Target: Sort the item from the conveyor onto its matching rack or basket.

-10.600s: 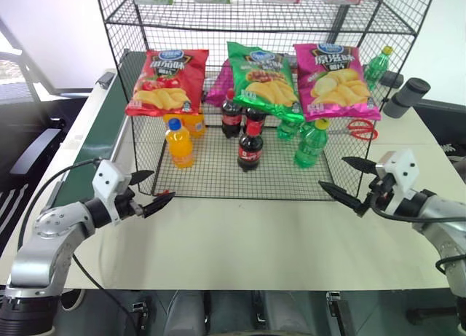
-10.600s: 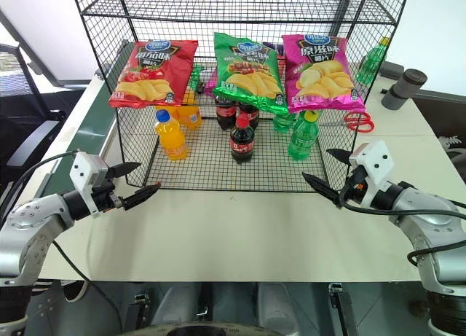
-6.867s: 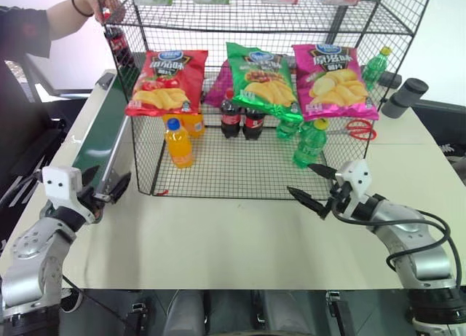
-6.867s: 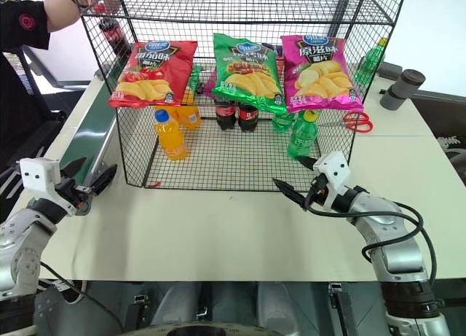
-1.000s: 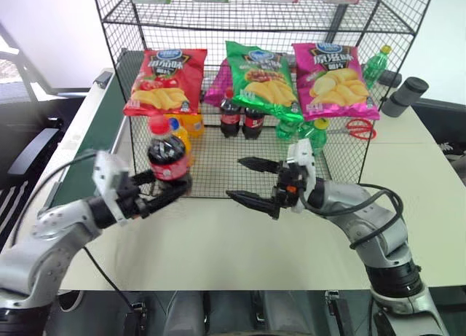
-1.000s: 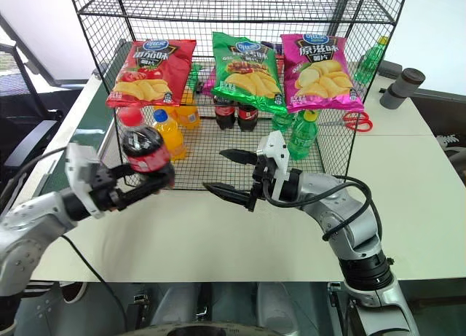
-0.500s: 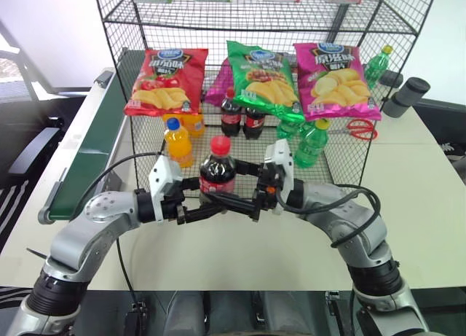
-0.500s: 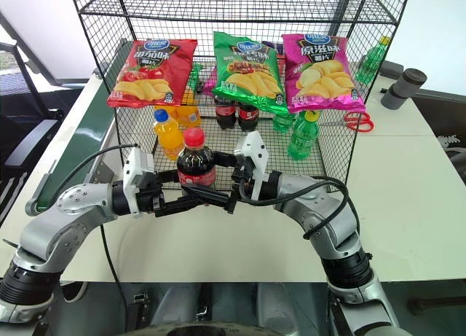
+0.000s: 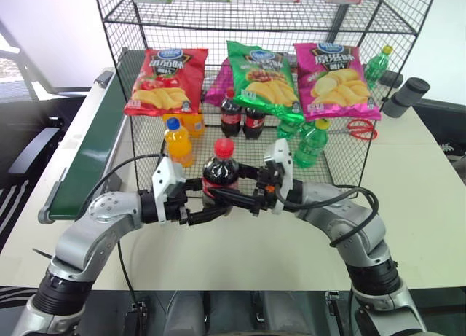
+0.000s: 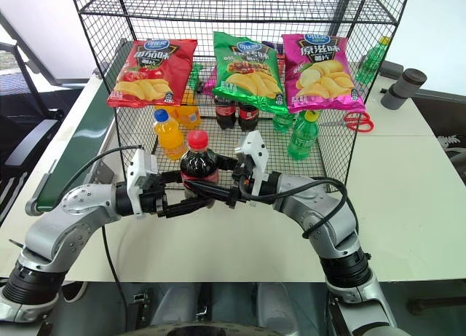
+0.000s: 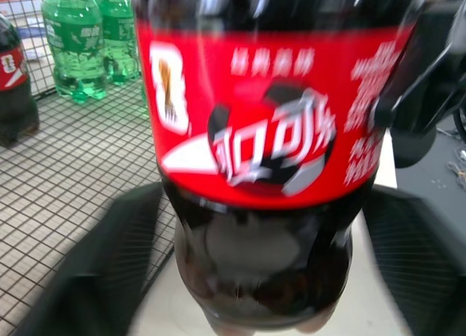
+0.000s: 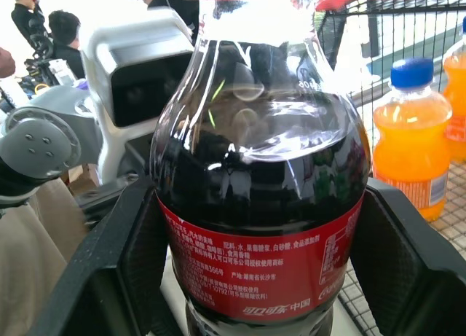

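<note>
Wire rack: destination; two cola bottles already on its bottom tier.
Cola bottle: upright, mid-air before rack, between both grippers, apparently mid-handover.
Right gripper: fingers clamped on bottle.
Left gripper: fingers spread, flanking bottle, gripping nothing.

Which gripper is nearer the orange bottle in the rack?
Left. The left gripper sits just below the orange bottle; the right gripper, shut on the cola bottle, is farther right.

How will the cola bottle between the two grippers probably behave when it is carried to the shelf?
The cola bottle looks nearly full, so probably heavy for its size. Its smooth rounded plastic may slip or turn in the right gripper. Tall and narrow, it could tip on the wire rack.
</note>
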{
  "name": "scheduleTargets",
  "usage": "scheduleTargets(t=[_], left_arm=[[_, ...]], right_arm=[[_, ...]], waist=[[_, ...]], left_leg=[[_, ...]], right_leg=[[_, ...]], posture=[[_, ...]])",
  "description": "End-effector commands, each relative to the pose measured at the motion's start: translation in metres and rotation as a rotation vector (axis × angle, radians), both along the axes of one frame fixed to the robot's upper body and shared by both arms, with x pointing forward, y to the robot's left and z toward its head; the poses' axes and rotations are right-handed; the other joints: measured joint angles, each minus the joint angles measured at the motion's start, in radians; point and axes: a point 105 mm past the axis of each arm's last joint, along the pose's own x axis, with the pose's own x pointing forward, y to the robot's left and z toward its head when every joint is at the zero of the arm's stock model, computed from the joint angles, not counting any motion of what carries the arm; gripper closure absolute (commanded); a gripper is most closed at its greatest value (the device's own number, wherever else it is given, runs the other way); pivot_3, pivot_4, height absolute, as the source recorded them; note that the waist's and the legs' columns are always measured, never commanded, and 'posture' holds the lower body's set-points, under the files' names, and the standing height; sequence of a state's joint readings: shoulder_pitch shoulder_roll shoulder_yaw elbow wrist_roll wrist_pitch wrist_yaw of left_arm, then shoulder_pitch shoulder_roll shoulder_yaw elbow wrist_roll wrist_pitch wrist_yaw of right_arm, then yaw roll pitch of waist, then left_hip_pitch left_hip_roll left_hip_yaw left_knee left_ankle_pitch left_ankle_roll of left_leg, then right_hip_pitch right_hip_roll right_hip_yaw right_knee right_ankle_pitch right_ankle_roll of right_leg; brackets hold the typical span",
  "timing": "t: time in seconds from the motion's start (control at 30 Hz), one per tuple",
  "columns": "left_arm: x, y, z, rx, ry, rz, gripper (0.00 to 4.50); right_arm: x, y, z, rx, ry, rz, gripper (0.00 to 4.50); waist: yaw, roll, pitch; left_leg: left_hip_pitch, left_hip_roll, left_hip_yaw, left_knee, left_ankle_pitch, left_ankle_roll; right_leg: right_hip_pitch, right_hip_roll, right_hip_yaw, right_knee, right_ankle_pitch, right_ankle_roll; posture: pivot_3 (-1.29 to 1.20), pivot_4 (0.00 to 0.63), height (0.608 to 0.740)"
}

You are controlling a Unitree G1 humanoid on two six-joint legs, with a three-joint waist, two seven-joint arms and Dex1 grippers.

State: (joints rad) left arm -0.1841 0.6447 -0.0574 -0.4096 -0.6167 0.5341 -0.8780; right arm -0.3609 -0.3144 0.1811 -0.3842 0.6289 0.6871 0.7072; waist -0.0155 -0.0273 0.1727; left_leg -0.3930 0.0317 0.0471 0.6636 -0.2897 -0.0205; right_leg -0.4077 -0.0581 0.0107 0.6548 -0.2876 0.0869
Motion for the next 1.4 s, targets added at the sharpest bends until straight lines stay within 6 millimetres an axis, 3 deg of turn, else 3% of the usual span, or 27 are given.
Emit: scheduleTargets(t=[0.03,0.23,0.33,0.7,1.2,1.27,1.3,1.4], left_arm=[[0.003,0.012,0.003,0.044,-0.059,0.064,0.04],[0.008,0.055,-0.018,0.082,-0.02,0.273,0.04],[0.007,0.065,-0.025,0.081,-0.008,0.33,0.04],[0.007,0.054,-0.024,0.027,-0.029,0.345,0.04],[0.008,0.037,-0.021,0.003,-0.034,0.301,0.04],[0.009,0.036,-0.021,0.002,-0.034,0.3,0.0],[0.009,0.036,-0.021,0.002,-0.034,0.299,0.0],[0.009,0.035,-0.021,0.001,-0.034,0.299,0.0]], right_arm=[[0.01,-0.007,0.014,0.029,-0.108,-0.087,1.57],[0.058,-0.035,0.002,-0.027,-0.208,-0.408,1.57],[0.074,-0.039,-0.011,-0.072,-0.269,-0.5,1.57],[0.125,-0.042,-0.034,-0.021,-0.29,-0.764,1.57],[0.137,-0.03,-0.057,-0.014,-0.219,-0.741,1.57],[0.135,-0.031,-0.058,-0.012,-0.224,-0.734,0.54],[0.135,-0.031,-0.057,-0.011,-0.227,-0.734,0.26],[0.133,-0.033,-0.052,-0.007,-0.265,-0.734,0.09]], waist=[[-0.001,0.0,0.0],[-0.002,0.0,0.0],[0.0,0.0,0.0],[-0.01,0.0,0.0],[-0.03,0.001,0.0],[-0.03,0.001,0.0],[-0.03,0.001,0.0],[-0.03,0.001,0.0]], left_leg=[[0.0,0.0,0.0,0.0,0.0,0.0],[0.0,0.0,0.0,0.0,0.0,0.0],[0.0,0.0,0.001,0.0,0.0,0.0],[0.001,0.0,0.002,0.0,0.0,-0.001],[0.002,0.0,0.002,0.0,0.001,-0.001],[0.002,0.0,0.002,0.0,0.001,-0.001],[0.002,0.0,0.002,0.0,0.001,-0.001],[0.002,0.0,0.002,0.0,0.001,-0.001]], right_leg=[[0.0,0.0,0.0,0.0,0.0,0.0],[0.0,0.001,0.0,0.0,0.0,0.0],[0.0,0.0,0.001,0.0,0.0,0.0],[-0.002,0.0,0.002,0.004,0.0,0.0],[-0.002,-0.002,0.002,0.006,0.0,0.0],[-0.002,-0.002,0.002,0.006,0.0,0.0],[-0.002,-0.002,0.002,0.006,0.0,0.0],[-0.002,-0.002,0.002,0.006,0.0,0.0]], posture=[[0.0,0.15,0.74],[0.0,0.15,0.74],[0.0,0.15,0.74],[0.0,0.15,0.74],[0.0,0.15,0.74],[0.0,0.15,0.74],[0.0,0.15,0.74],[0.0,0.15,0.74]])
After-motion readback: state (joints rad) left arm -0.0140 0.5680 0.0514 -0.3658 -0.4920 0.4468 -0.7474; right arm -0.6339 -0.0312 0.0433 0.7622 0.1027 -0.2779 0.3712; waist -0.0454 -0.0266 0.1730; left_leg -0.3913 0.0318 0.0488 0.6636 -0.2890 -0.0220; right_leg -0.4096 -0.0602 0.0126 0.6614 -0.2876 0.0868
